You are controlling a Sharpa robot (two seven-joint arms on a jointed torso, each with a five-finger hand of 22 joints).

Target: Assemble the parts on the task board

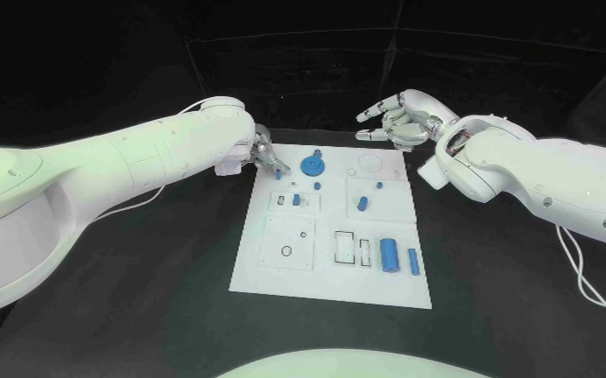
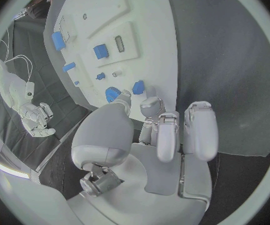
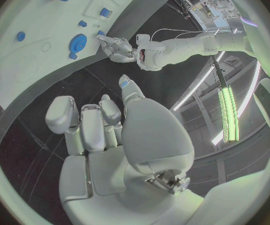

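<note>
Several parts still loose; the assembly looks partly done at best.

Most of the blue parts on the board lie flat, among them a cylinder and a slim bar near its right edge, while a round gear sits at the far end and small pegs stand mid-board (whether these are fully seated I cannot tell). The left hand hangs over the far left corner with its fingers curled, a fingertip close to a small blue part; whether it pinches anything I cannot tell. The right hand hovers beyond the far right corner, fingers apart, holding nothing. The board is a white plate in the middle of the black table.
</note>
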